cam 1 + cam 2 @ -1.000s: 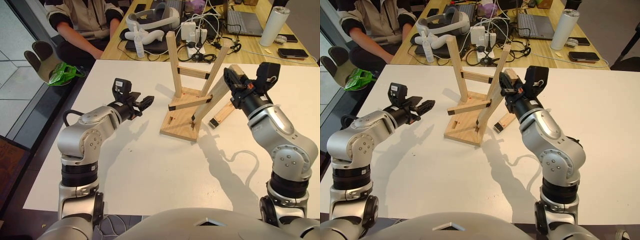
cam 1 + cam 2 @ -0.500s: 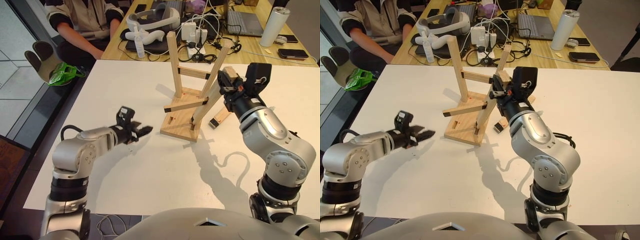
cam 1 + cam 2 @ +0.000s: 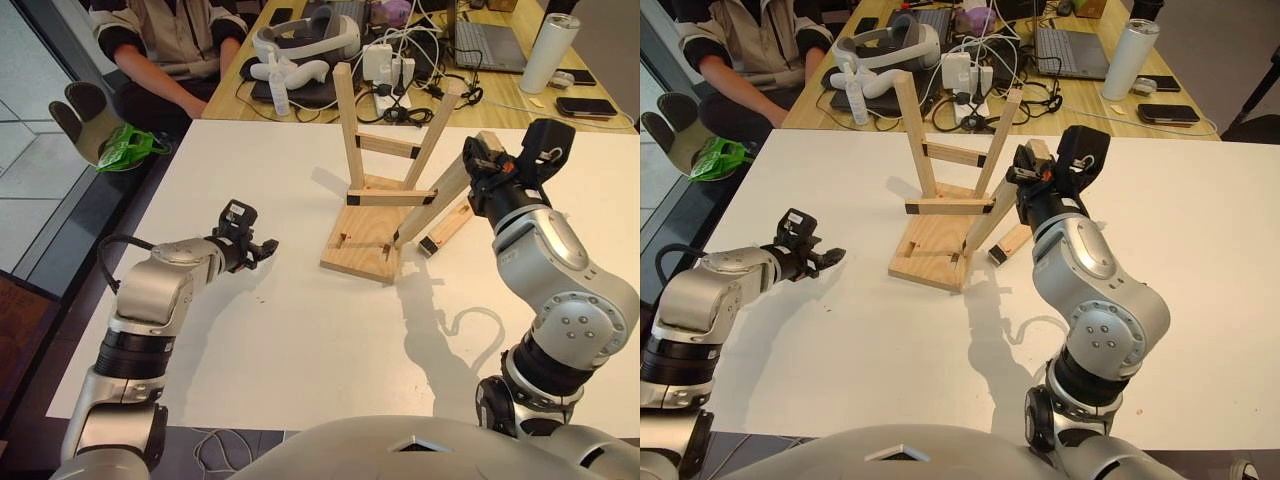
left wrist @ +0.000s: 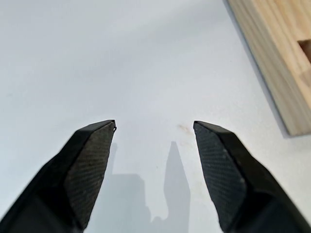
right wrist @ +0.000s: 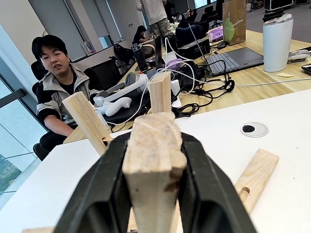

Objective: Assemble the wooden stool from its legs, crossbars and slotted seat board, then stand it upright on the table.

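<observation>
stool [image 3: 365, 215] sits upside down near the middle of the white table [image 3: 300, 350], its slotted seat board [image 3: 355, 260] flat on the surface. two legs [image 3: 346, 125] stand up from the far slots, with a crossbar [image 3: 386, 145] joining them high up. my right gripper [image 3: 478, 168] is clenched on the top end of a third leg [image 3: 430, 205], which leans from the near right part of the board up toward my wrist. over the last second i have swung that leg in toward the frame and back out to the right. the lower crossbar [image 3: 390, 197], which was hanging slanted, now sticks out level from the leg i hold, its left end free. i judge its other end has found its hole or come close, though i cannot tell whether it is fully seated. my left gripper [image 3: 258, 248] has dropped from beside the stool to low over the table and drawn back. its fingers [image 4: 90, 160] are spread and hold nothing, and the board's corner is near them but apart. a loose wooden piece [image 3: 446, 227] lies just beside the board on the right. so the third leg wants pressing upright into its slot, more parts are left to fit, and turning it upright is not yet near.
</observation>
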Controlling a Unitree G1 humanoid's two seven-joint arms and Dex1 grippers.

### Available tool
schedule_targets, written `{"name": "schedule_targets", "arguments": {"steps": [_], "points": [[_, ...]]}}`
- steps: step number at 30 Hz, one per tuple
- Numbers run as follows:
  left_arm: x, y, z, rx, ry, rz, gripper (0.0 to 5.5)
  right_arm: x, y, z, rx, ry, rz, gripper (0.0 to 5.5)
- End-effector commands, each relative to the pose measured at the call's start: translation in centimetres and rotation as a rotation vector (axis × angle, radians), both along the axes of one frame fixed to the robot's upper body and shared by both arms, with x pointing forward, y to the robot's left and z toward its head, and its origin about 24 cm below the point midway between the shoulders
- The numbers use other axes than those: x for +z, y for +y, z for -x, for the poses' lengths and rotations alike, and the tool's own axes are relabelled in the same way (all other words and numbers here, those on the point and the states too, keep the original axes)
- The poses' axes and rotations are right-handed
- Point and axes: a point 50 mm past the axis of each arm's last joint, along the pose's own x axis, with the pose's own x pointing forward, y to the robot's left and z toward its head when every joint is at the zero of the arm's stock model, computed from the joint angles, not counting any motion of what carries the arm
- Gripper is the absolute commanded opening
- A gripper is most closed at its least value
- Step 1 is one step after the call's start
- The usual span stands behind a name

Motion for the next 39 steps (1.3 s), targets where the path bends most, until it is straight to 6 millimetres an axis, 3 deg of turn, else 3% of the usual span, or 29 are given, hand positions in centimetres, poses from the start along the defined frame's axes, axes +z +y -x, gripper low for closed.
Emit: {"name": "schedule_targets", "arguments": {"steps": [1, 6, 12, 15, 18, 24, 29, 34, 39], "points": [[-0.8, -1.6, -0.1, -0.065, 0.067, 0.032, 2.99, 0.9, 0.5, -0.4, 0.043, -0.014, -0.02, 1.02], [-2.0, -1.9, 1.5, -0.183, 0.169, -0.068, 2.99, 2.4, 0.4, -0.5, 0.039, -0.094, -0.09, 1.02], [-1.5, -3.9, 0.3, -0.219, 0.118, -0.069, 2.99, 1.9, -0.2, 0.1, 0.041, -0.094, -0.119, 1.02], [-0.4, -5.7, 0.0, -0.286, 0.107, 0.034, 2.99, 1.5, -0.8, 0.3, 0.026, -0.083, -0.155, 1.02], [0.1, -7.6, 1.1, -0.366, 0.169, 0.171, 2.99, 1.6, -0.9, 0.1, 0.013, -0.08, -0.195, 1.02], [-0.5, -11.2, 3.0, -0.463, 0.321, 0.304, 2.99, 2.2, -1.2, -0.2, 0.009, -0.097, -0.217, 1.02], [1.1, -13.7, 3.0, -0.459, 0.315, 0.461, 2.99, 0.9, -2.2, 1.3, 0.085, -0.055, -0.134, 1.02], [4.3, -14.0, 2.7, -0.442, 0.214, 0.55, 2.99, -1.0, -3.5, 2.7, 0.083, 0.026, -0.054, 1.02], [5.8, -12.1, 3.2, -0.436, 0.19, 0.515, 2.99, -1.2, -3.3, 2.5, -0.044, 0.02, -0.195, 1.02]]}}
